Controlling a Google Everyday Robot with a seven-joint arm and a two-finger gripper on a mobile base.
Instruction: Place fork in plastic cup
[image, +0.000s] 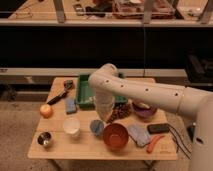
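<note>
A white plastic cup (71, 126) stands at the front left of the wooden table (60, 148). A small blue cup (96, 127) stands just to its right. My white arm reaches in from the right, bends at the elbow and hangs down. Its gripper (106, 117) is low over the table, just above and behind the blue cup. I cannot make out a fork in the gripper or on the table. A dark long-handled utensil (62, 93) lies at the back left.
A green tray (83, 91) sits at the back behind the arm. An orange (46, 110), a blue sponge (71, 105), a metal cup (45, 139), an orange-red bowl (116, 136), a purple bowl (144, 110) and a dark flat object (159, 128) also stand there.
</note>
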